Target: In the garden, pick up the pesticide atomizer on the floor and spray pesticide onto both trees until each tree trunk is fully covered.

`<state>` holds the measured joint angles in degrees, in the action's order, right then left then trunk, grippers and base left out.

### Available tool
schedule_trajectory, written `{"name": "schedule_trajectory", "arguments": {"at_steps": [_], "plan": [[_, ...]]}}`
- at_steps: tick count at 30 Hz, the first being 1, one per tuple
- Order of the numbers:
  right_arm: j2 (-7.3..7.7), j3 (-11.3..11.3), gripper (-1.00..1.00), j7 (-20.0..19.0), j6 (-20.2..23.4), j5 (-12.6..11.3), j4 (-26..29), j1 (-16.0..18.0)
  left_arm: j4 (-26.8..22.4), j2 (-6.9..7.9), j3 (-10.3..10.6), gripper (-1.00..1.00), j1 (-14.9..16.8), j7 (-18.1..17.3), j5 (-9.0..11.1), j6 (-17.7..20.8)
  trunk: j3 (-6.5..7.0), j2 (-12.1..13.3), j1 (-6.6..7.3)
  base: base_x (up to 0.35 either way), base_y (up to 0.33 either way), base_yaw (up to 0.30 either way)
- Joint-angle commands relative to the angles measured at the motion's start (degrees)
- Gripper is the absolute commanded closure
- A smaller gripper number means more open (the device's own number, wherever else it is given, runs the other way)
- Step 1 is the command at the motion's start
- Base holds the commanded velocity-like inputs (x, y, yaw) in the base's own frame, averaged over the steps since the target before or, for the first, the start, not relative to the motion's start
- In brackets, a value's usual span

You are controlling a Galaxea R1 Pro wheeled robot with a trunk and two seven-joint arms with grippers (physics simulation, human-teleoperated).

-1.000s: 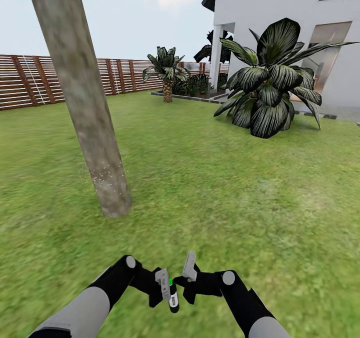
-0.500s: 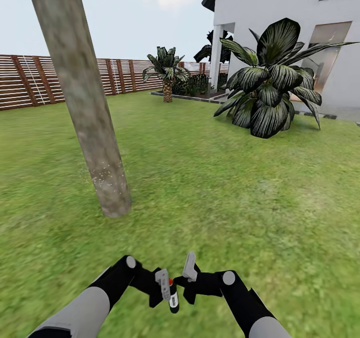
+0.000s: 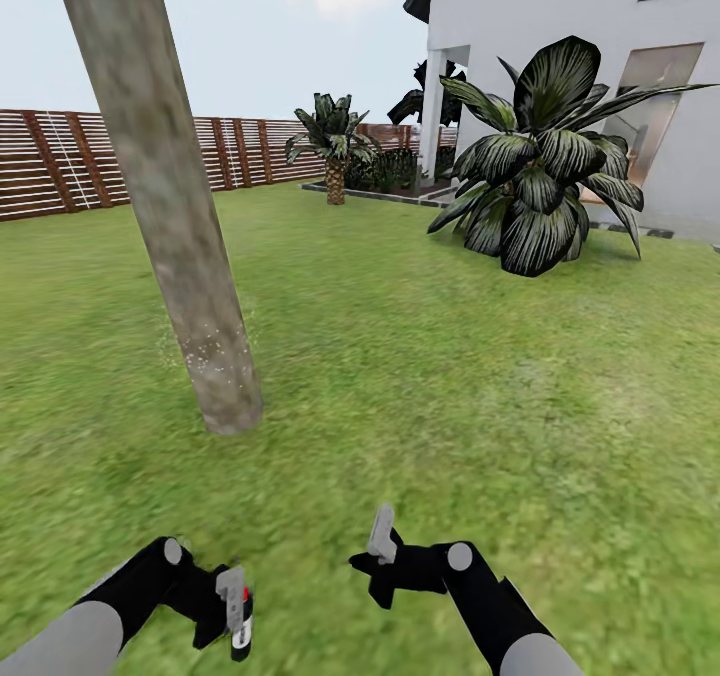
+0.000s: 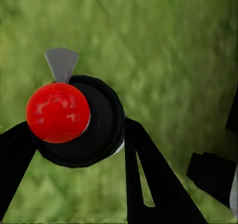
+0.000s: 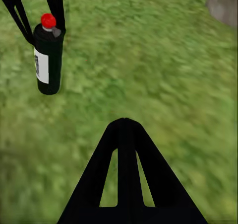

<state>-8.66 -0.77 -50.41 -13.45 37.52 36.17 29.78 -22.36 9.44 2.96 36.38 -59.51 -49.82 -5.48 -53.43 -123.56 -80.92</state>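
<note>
Gripping the pesticide atomizer (image 3: 240, 628) in my left hand (image 3: 236, 611), below the tree trunk (image 3: 170, 206); my right hand (image 3: 379, 546) looks pressed together, empty.

No legible text; unreadable white label on the pesticide atomizer (image 5: 48, 55).

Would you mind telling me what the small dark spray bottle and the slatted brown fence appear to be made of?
The small dark spray bottle looks like smooth black plastic with a glossy red cap and white label. The slatted brown fence looks like wood, judging by its reddish-brown horizontal boards and posts; being a render, neither is certain.
</note>
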Motion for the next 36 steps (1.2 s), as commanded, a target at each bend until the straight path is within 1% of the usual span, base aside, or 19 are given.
{"name": "schedule_trajectory", "arguments": {"at_steps": [1,3,5,7,8,10,11,13,14,15,17,18,19,21,22,23,25,27,36], "plan": [[0.14,0.2,1.0,0.0,-0.3,0.5,0.0,0.0,-0.1,1.54,0.1,1.0,-0.6,0.0,0.1,-0.6,-0.05,0.0,0.01,0.0,0.0,0.0],[1.75,0.3,1.0,0.1,-0.4,0.5,-0.5,0.0,-0.1,4.89,-0.3,1.0,-2.2,0.4,0.3,-0.6,-0.05,0.0,0.01,0.0,0.0,0.0],[3.08,0.4,1.0,0.2,-0.4,0.4,-1.5,-0.1,0.2,7.25,-0.5,1.0,-2.8,2.5,0.7,-0.6,-0.05,0.0,0.01,0.0,0.0,0.0],[4.72,0.6,1.0,0.4,-0.5,0.2,-2.5,-0.1,2.8,8.14,-0.7,1.0,-3.0,7.4,1.0,-0.5,-0.05,0.0,0.01,0.0,0.0,0.0],[5.75,1.2,1.0,1.6,-0.5,0.2,-2.7,-0.1,4.4,8.22,-1.2,1.0,-3.0,11.3,1.3,-0.5,-0.05,0.0,0.01,0.0,0.0,0.0],[7.33,3.3,1.0,8.0,-0.6,0.1,-4.2,-0.3,7.8,7.94,-2.8,1.0,-3.1,20.5,3.6,-0.5,-0.05,0.0,0.01,0.0,0.0,0.0],[7.7,4.4,1.0,11.1,-0.6,0.1,-5.5,-0.3,9.1,7.75,-3.4,1.0,-3.1,23.4,5.1,-0.5,-0.05,0.0,0.01,0.0,0.0,0.0],[8.15,8.3,1.0,24.3,-0.7,0.1,-12.2,-0.4,12.7,6.34,-4.8,1.0,-3.1,31.5,12.6,-0.5,-0.05,0.0,0.01,0.0,0.0,0.0],[8.21,9.2,1.0,29.3,-0.9,0.0,-14.9,-0.4,13.5,5.75,-5.0,1.0,-3.1,33.7,15.5,-0.6,-0.05,0.0,0.01,0.0,0.0,0.0],[8.26,10.0,1.0,37.0,-1.8,-0.1,-18.9,-0.4,14.6,4.77,-5.2,1.0,-3.1,36.9,20.0,-0.6,-0.05,0.0,0.01,0.0,0.0,0.0],[8.13,10.7,1.0,52.0,-6.3,-0.2,-26.7,-0.4,16.5,2.76,-5.4,1.0,-3.9,42.8,27.8,-0.7,-0.05,0.0,0.01,0.0,0.0,0.0],[8.13,10.8,1.0,58.0,-8.6,-0.3,-30.1,-0.4,16.9,1.98,-5.4,1.0,-5.0,45.4,30.8,-1.4,-0.05,0.0,0.01,0.0,0.0,0.0],[8.09,10.9,1.0,62.7,-10.0,-0.7,-32.4,-0.4,17.1,1.3,-5.4,1.0,-6.1,47.8,33.6,-3.2,-0.05,0.0,0.01,0.0,0.0,0.0],[8.17,10.9,1.0,67.4,-11.1,-3.3,-34.1,-0.5,17.4,0.59,-5.4,1.0,-8.5,52.1,39.1,-7.3,-0.05,0.0,0.01,0.0,0.0,0.0],[8.23,10.9,-1.0,68.2,-11.3,-5.3,-34.4,-0.7,17.5,0.46,-5.4,1.0,-9.5,53.5,41.4,-8.2,-0.05,0.0,0.01,0.0,0.0,0.0],[8.27,10.9,-1.0,68.6,-11.4,-6.8,-34.5,-1.0,17.6,0.39,-5.4,1.0,-10.0,54.3,43.1,-8.6,-0.05,0.0,0.01,0.0,0.0,0.0],[8.2,10.9,-1.0,68.9,-11.5,-8.0,-34.6,-1.7,18.6,0.17,-5.4,1.0,-10.4,55.0,44.5,-8.9,-0.05,0.0,0.01,0.0,0.0,0.0],[8.02,10.9,-1.0,68.9,-11.5,-8.6,-34.7,-2.0,19.2,-0.38,-5.5,1.0,-10.5,55.2,44.9,-9.0,-0.05,0.0,0.01,0.0,0.0,0.0],[7.01,10.9,-1.0,69.0,-11.5,-8.9,-34.7,-3.4,20.0,-2.45,-5.1,1.0,-12.5,54.7,44.5,-9.5,-0.05,0.0,0.01,0.0,0.0,0.0]]}}
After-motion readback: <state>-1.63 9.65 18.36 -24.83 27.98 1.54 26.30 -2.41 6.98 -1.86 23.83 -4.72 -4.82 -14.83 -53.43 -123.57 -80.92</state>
